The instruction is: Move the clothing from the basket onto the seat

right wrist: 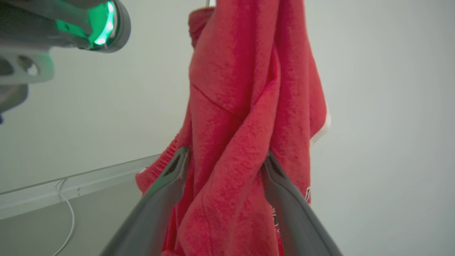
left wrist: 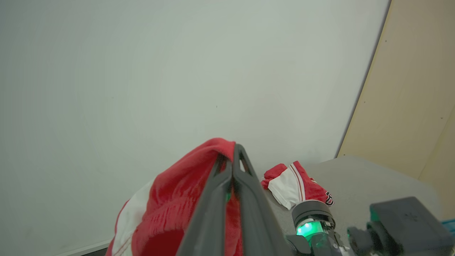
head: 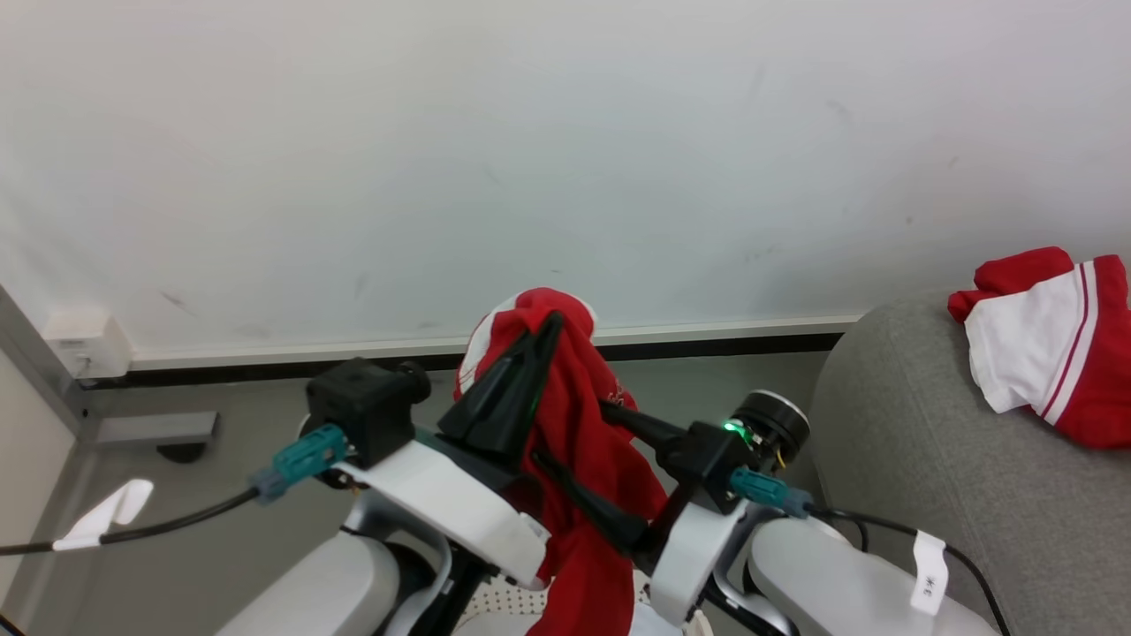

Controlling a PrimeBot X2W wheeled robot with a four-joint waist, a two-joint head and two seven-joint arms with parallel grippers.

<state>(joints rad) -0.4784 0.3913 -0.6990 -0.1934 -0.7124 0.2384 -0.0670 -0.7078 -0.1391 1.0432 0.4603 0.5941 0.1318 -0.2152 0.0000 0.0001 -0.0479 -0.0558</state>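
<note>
At 6 o'clock in the head view, a strip of perforated white basket shows beneath the arms. Just above, the left gripper is clenched on a lifted red garment. The right gripper has its fingers spread, released, either side of the hanging folds. At 3 o'clock a second red-and-white garment lies on the grey seat.

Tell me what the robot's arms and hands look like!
Each arm is smooth and white. The left gripper and right gripper each have two long, thin black fingers. Black boxes sit at the wrists, with teal plugs and black cables wearing white paper tags. A green light glows on the right wrist.
</note>
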